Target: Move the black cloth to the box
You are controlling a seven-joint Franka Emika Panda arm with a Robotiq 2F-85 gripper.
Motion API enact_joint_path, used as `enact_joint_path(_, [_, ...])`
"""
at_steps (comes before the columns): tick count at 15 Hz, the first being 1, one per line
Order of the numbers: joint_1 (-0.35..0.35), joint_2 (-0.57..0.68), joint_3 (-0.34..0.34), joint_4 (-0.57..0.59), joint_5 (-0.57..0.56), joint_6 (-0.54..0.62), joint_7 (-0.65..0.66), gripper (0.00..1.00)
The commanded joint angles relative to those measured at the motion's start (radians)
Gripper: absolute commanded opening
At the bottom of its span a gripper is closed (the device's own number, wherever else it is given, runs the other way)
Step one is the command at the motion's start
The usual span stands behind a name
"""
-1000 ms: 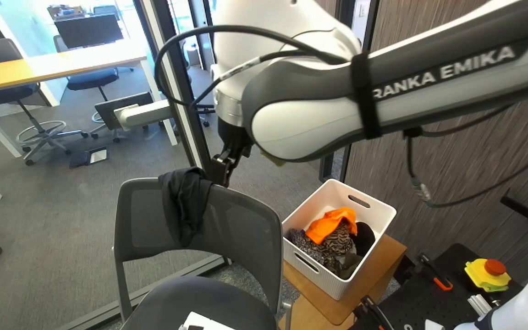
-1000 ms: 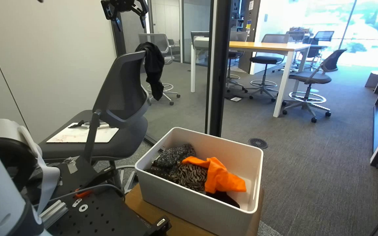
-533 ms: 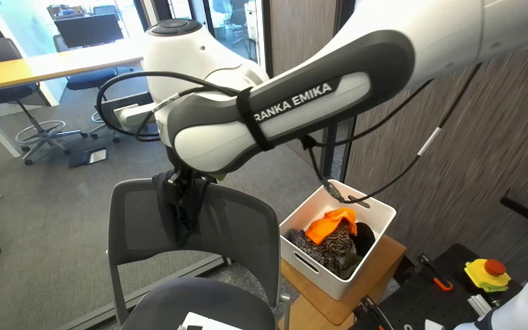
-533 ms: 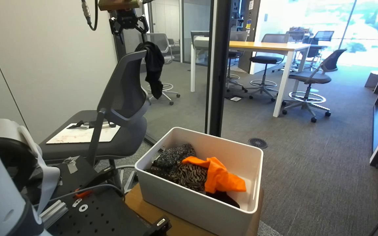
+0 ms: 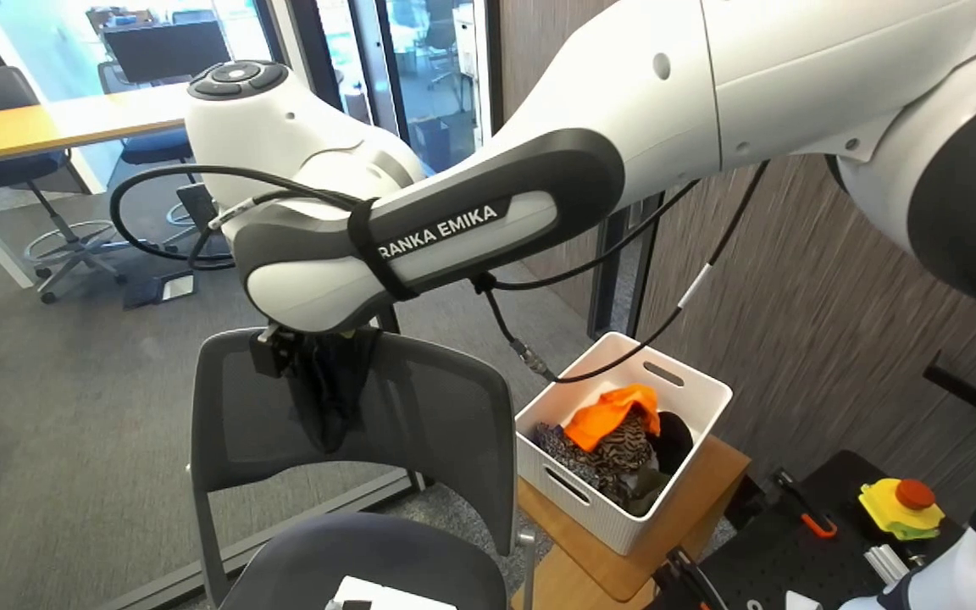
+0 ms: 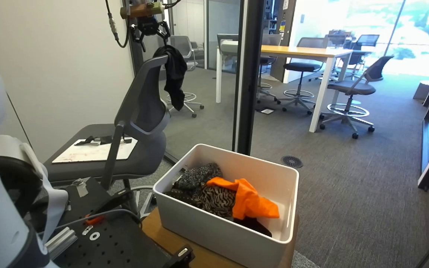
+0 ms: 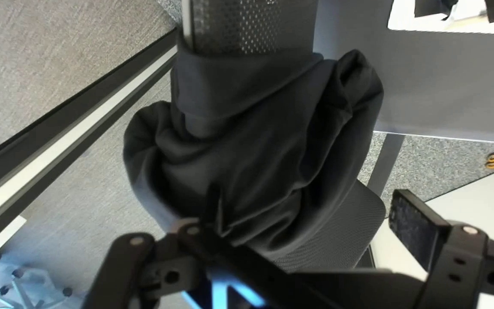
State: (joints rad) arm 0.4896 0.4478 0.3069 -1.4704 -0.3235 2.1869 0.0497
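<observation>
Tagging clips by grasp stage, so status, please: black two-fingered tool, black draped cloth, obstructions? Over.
Tool open, nothing gripped. Black draped cloth over gray curved mesh backrest, outside white rectangular plastic box. Nothing seen between tool and cloth.

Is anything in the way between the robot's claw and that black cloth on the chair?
Nothing visible: in the wrist view, the open gripper directly faces the black cloth draped over the mesh chair back, with no object between them.
</observation>
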Motion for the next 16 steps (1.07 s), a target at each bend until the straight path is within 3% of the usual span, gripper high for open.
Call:
enact_joint_path(1, [0.057,0.066,-0.045,0.139,-0.044,-0.047,0.015,1.00])
enact_joint_path(13, [0.146,0.250,-0.175,0.356,-0.098,-0.146,0.054,1.00])
enact_joint_path(14, [0.151,0.264,-0.183,0.372,-0.098,-0.151,0.056,0.75])
enact_joint_path(15, [0.152,0.271,-0.183,0.388,-0.091,-0.168,0.045,0.74])
enact_joint_path(16, [0.155,0.277,-0.183,0.402,-0.087,-0.181,0.046,0.66])
